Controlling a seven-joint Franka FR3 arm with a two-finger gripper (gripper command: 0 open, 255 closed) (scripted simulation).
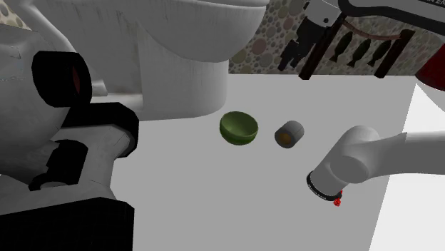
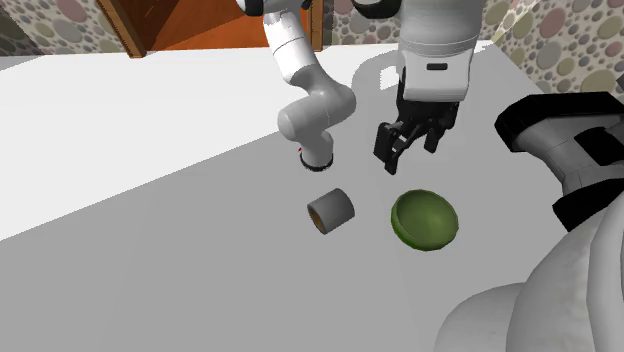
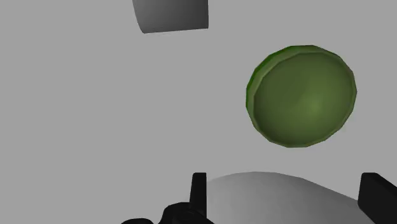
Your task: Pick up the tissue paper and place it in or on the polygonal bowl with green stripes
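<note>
Hovering end effector [image 2: 410, 152] wide open (empty); tissue roll [image 2: 331, 210] lies apart, beside green bowl [image 2: 425, 220].

A dark green faceted bowl [image 1: 239, 128] is seen on a pale grey flat surface [image 1: 214, 207]. A short grey roll [image 1: 289, 134] (a yellowish core shows at its end) is set near it, toward the shoulder view's right, not touching. The all-black pincer [image 1: 299, 68] is seen near the top edge, and the white arm's base [image 1: 356, 160] at lower right.

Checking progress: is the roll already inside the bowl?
No, the roll lies on its side beside the empty bowl, apart from it.
</note>
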